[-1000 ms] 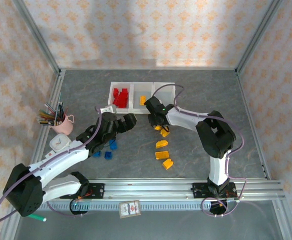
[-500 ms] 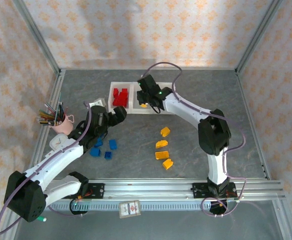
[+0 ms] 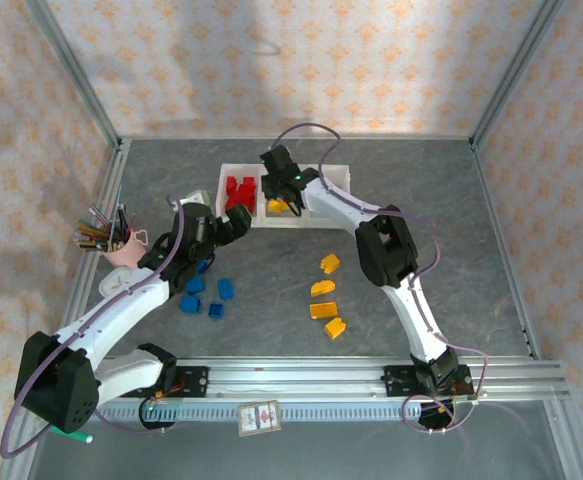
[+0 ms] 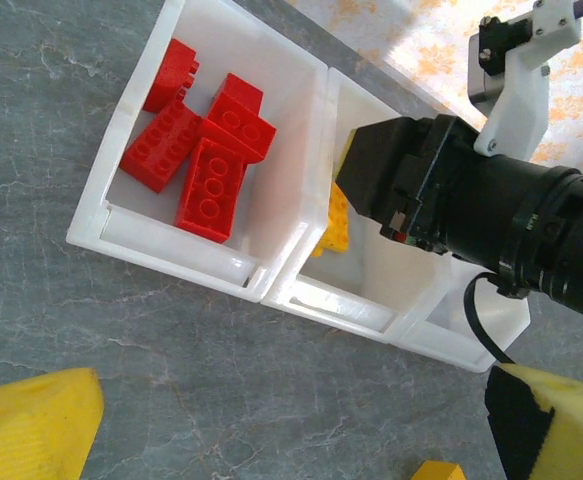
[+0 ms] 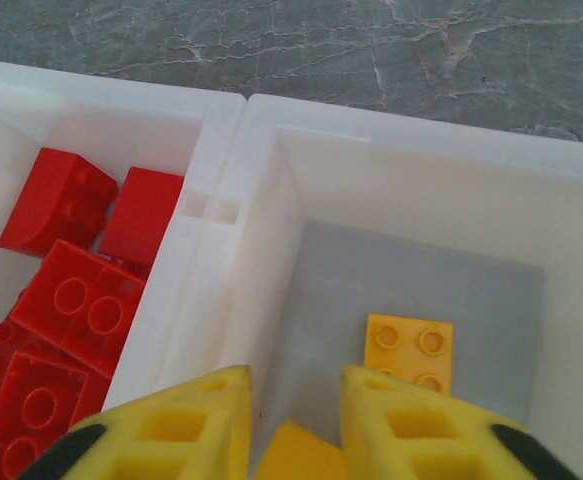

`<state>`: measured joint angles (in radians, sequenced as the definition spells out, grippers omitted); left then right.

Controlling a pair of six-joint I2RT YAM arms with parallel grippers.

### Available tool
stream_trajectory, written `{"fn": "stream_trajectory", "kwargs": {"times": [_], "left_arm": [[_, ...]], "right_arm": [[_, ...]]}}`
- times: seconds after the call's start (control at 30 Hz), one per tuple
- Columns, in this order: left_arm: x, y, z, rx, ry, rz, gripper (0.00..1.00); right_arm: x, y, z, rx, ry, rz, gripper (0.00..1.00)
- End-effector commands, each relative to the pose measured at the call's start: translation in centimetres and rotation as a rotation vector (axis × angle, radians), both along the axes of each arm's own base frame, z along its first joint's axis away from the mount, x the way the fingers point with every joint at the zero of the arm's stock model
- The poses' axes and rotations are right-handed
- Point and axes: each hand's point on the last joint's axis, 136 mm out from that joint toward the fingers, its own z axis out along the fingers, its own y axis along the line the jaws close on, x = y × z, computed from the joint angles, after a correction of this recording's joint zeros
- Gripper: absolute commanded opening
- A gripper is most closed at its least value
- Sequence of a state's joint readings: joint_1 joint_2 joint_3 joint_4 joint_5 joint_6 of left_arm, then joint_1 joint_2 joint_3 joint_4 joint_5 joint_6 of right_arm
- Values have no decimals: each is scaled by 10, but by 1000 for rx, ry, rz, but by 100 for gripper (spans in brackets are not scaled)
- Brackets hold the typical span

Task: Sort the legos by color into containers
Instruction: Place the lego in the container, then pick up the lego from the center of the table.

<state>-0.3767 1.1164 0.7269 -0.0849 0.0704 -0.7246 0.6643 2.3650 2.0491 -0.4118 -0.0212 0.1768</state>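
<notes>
The containers (image 3: 254,218) form a white row of three bins at the back. Several red legos (image 3: 239,191) lie in the left bin (image 5: 196,140). My right gripper (image 3: 287,192) hangs over the middle bin (image 5: 411,160), letting go of an orange-yellow lego (image 5: 301,455) between its fingers (image 5: 171,430). Another orange-yellow lego (image 5: 408,350) lies flat on that bin's floor. My left gripper (image 3: 237,226) is open and holds nothing, just in front of the left bin; its fingers (image 4: 31,425) stand far apart. Several blue legos (image 3: 215,310) and several orange-yellow legos (image 3: 323,309) lie on the table.
A pink cup of pens (image 3: 123,248) stands at the left. The right arm's black wrist (image 4: 491,220) reaches over the bins. A metal rail (image 3: 371,375) runs along the near edge, with a card (image 3: 259,418) and a green marker (image 3: 76,436) in front.
My right gripper has lifted an orange-yellow lego off the table and carried it back over the middle bin. My left gripper has drawn back-left toward the bins, still open.
</notes>
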Motion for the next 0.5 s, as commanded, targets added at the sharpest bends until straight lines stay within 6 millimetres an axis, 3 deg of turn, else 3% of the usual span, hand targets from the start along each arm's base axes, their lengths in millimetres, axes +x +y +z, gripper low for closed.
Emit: {"fn": "stream_trajectory", "kwargs": {"times": [0.0, 0.27, 0.47], "left_arm": [[10, 2, 21, -5, -60, 16, 99], [8, 1, 22, -3, -59, 0, 99], [2, -8, 24, -34, -66, -45, 99]], "right_arm": [[10, 0, 23, 8, -54, -10, 34], [-11, -7, 56, 54, -62, 15, 39], [-41, -36, 72, 39, -62, -5, 43]]}}
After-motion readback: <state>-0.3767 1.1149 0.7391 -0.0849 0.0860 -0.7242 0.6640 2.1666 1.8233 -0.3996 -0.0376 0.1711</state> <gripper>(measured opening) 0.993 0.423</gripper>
